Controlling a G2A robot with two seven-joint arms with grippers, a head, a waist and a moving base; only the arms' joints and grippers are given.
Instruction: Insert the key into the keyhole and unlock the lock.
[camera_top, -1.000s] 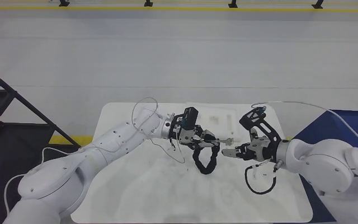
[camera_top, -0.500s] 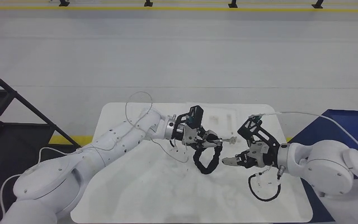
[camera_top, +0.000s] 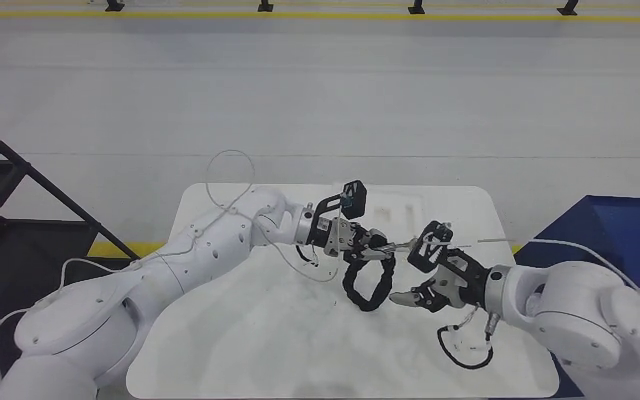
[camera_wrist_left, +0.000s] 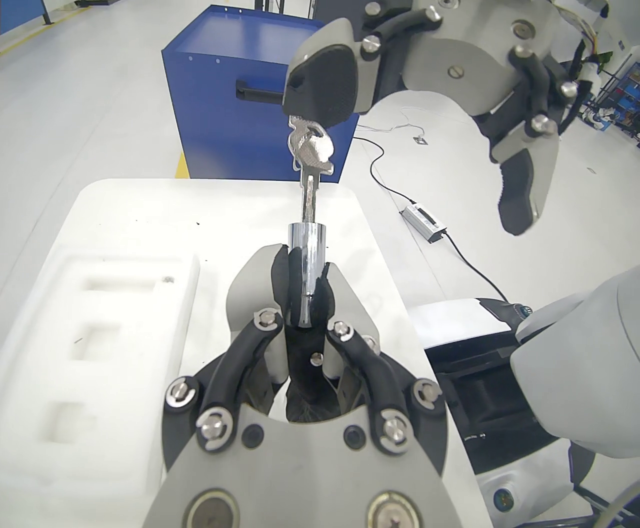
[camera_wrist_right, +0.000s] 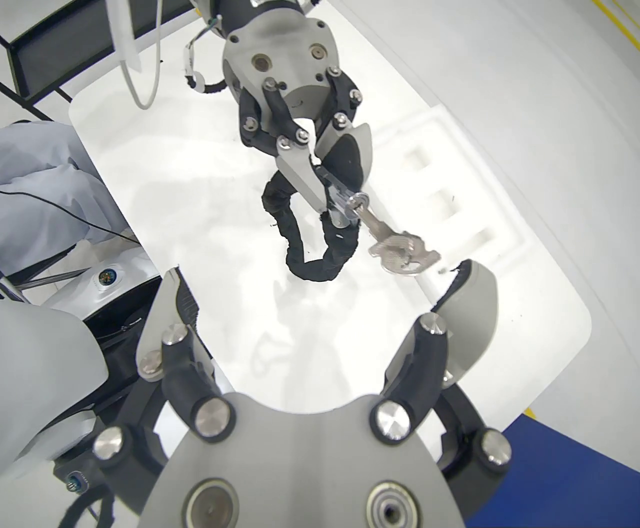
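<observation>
The room: a pale grey floor (camera_top: 320, 90) stretches beyond the far side of the table, with a yellow line (camera_top: 320, 14) along its far edge. A blue cabinet (camera_wrist_left: 240, 125) stands on the floor just off one end of the table, and a black frame (camera_top: 50, 200) stands off the opposite end. A power adaptor (camera_wrist_left: 422, 218) with its black cord lies on the floor beside the table, near the cabinet.

The surface: a white table (camera_top: 230, 340) with rounded corners. A white foam tray (camera_wrist_left: 75, 325) with rectangular recesses lies along the table's far edge.

The left gripper (camera_wrist_left: 302, 280) hangs above the middle of the table, its jaws closed tight on the lock (camera_wrist_left: 307, 260), a chrome cylinder. The lock's black cable loop (camera_wrist_right: 320, 250) hangs above the tabletop.

The right gripper (camera_wrist_right: 322, 277) hangs above the table on the cabinet side, facing the left one. Its jaws stand wide apart and grip nothing. One of its pads (camera_wrist_left: 325, 80) lies right at the head of the key; contact cannot be told.

The key (camera_wrist_left: 310, 150) sits with its blade in the keyhole at the cylinder's free end, above the table. Its head, with a second key alongside, points toward the right gripper.
</observation>
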